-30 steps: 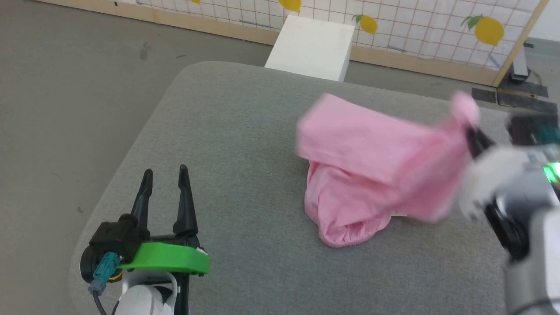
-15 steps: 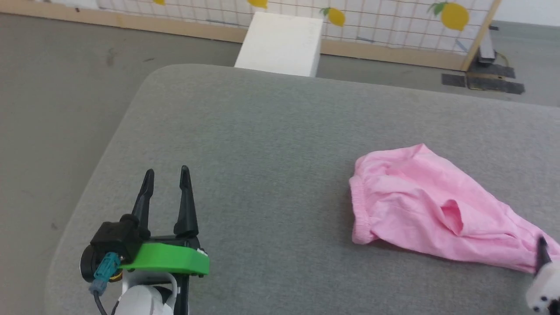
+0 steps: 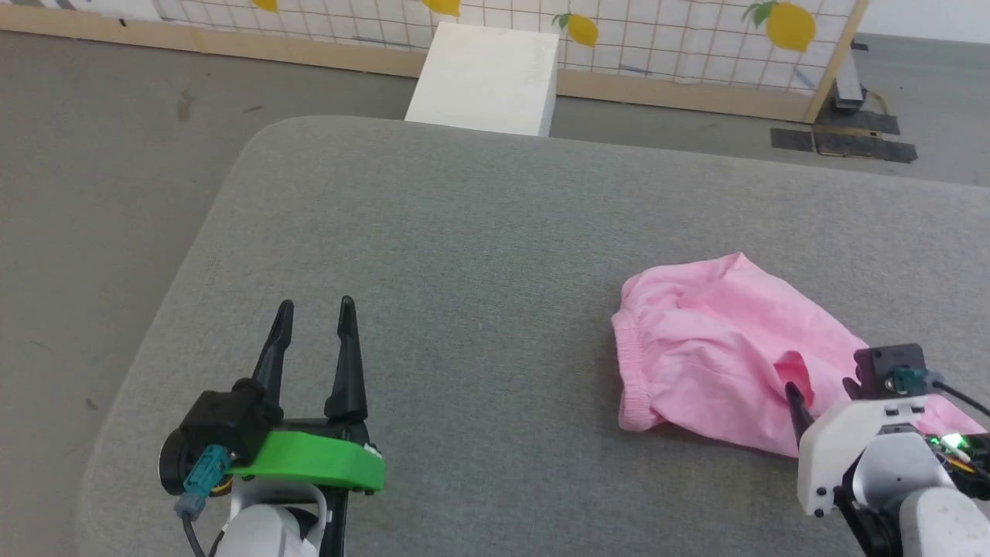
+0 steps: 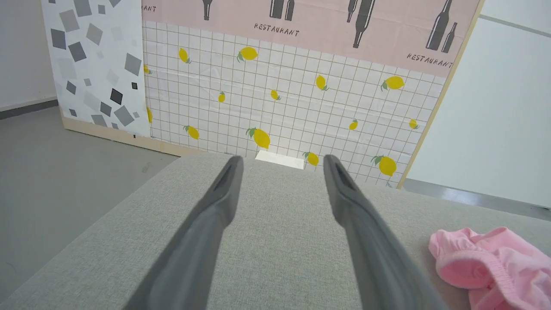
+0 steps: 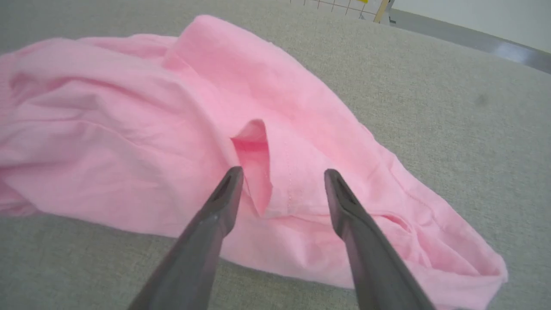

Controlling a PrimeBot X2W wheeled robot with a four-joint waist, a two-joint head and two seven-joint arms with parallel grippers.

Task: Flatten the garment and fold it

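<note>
The pink garment (image 3: pixel 711 348) lies crumpled on the right half of the grey surface (image 3: pixel 464 232). At the surface's near-right, the right gripper (image 5: pixel 282 171) hovers over the cloth, jaws spread and empty. At its near-left, the left gripper (image 3: pixel 315 303) has jaws apart, also empty.
</note>
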